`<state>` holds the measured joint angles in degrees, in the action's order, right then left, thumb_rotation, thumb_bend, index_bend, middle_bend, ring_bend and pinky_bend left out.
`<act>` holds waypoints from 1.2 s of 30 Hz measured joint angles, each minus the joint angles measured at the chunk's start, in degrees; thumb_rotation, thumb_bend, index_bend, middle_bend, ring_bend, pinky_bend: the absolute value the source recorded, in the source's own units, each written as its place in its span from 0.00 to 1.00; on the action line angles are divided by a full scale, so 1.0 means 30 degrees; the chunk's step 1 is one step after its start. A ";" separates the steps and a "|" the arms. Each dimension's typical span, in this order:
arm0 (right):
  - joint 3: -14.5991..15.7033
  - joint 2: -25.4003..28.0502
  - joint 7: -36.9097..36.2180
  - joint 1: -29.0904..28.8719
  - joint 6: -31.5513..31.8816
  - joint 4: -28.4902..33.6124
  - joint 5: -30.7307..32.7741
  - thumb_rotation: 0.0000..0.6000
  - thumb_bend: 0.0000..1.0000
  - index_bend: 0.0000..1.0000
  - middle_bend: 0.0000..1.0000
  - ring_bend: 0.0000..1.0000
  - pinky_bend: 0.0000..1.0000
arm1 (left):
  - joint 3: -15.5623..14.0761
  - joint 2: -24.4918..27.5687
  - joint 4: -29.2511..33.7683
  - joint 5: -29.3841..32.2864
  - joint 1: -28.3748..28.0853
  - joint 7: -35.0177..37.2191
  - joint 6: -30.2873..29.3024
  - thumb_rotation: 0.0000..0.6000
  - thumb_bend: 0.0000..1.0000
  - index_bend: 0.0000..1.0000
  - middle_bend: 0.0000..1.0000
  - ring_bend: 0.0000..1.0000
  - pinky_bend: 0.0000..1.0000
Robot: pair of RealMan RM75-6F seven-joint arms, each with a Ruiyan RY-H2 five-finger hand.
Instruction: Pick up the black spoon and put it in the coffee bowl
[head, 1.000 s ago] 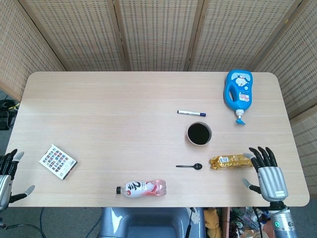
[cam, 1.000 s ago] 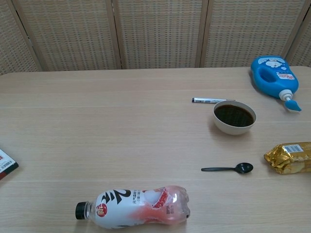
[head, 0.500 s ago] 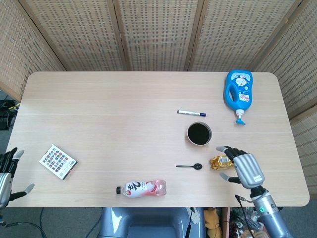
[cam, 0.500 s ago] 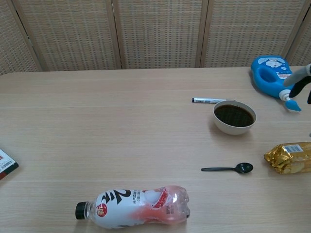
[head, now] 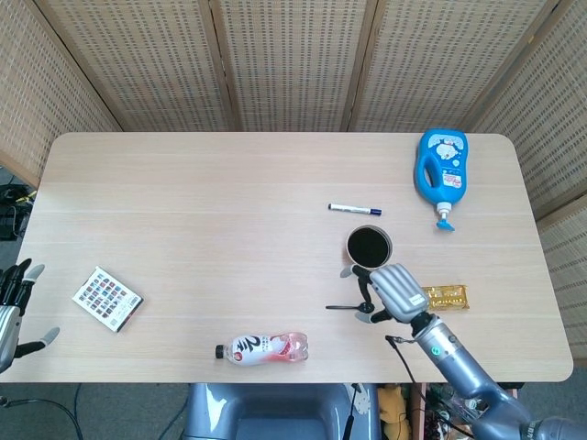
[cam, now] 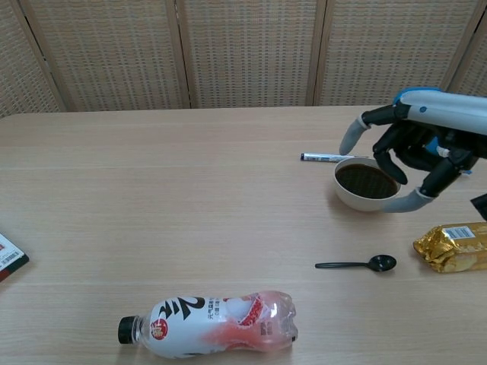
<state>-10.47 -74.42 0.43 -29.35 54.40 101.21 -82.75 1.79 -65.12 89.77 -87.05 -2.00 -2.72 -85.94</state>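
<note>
The black spoon [cam: 358, 265] lies flat on the pale wood-grain counter [head: 202, 202], a thin, glossy plastic piece with a straight handle and a small oval bowl end. Nothing touches it. Just behind it, toward the woven screens, stands the coffee bowl [cam: 367, 185], a round cream bowl with smooth walls, filled with dark liquid.

The right hand [head: 390, 291] hangs above the counter near the spoon's bowl end and the coffee bowl, holding nothing; its fingers [cam: 351, 135] are apart and gently curved, dark segments with grey tips under a silver back shell. In the head view it covers the spoon's bowl end.

Beside the spoon's bowl end, away from the handle, lies a crinkled gold foil packet [cam: 455, 245]. Behind the coffee bowl rests a slim white marker [head: 354, 209] with a dark cap, and further off a blue plastic jug [head: 441, 167] lies on its side, spout toward the near edge. On the handle side of the spoon, closer to the near edge, a clear plastic bottle [cam: 209, 316] with reddish contents and a black cap lies on its side. Far beyond it sits a flat patterned card box [head: 107, 298].

The left hand [head: 11, 312] hovers off the counter's corner past that box, fingers spread, holding nothing.
</note>
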 measured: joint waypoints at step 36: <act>0.0798 -0.4583 0.7728 -0.4960 -0.3534 -0.4578 0.7158 1.00 0.44 0.56 1.00 1.00 1.00 | 0.0458 0.0375 -0.0196 0.1128 -0.0230 0.0324 0.0176 1.00 0.18 0.00 0.00 0.00 0.00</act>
<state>-8.07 -88.17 23.62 -44.23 43.79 87.48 -61.28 3.16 -64.00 89.19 -83.67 -2.69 -1.75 -85.41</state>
